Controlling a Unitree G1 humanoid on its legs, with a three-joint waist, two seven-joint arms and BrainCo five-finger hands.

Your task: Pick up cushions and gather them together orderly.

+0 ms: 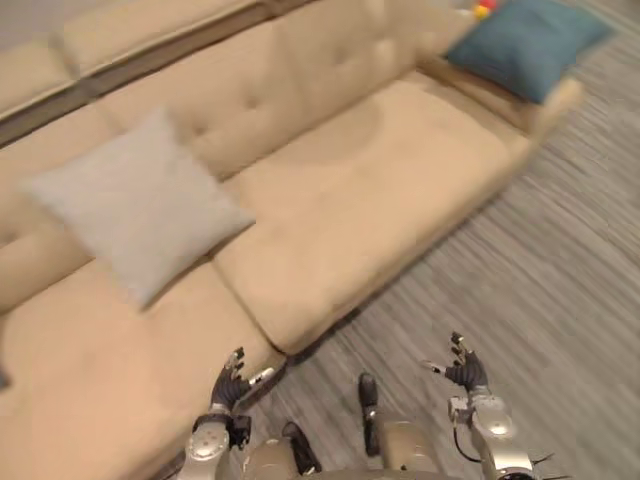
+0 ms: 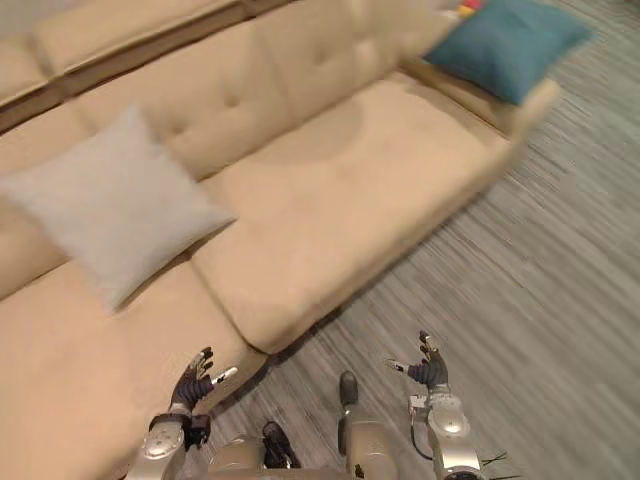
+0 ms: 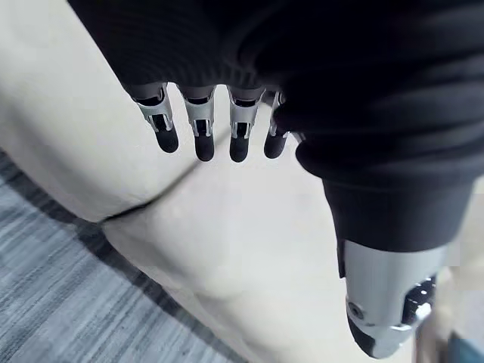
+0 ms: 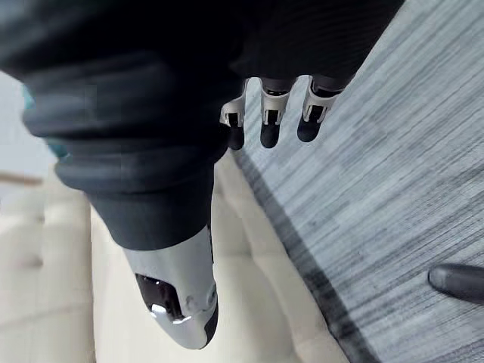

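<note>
Teal cushion clipped at top edge, left hand and right hand fingers apart

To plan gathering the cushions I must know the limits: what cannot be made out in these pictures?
- A yellow and red thing, left eye view: mostly hidden behind the teal cushion and cut by the top edge; unidentifiable.
- The teal cushion, both eye views: blurred, upper corner cut off by the top edge.
- The sofa: its left end is cut off by the picture's edge, so more cushions there cannot be ruled out.
</note>
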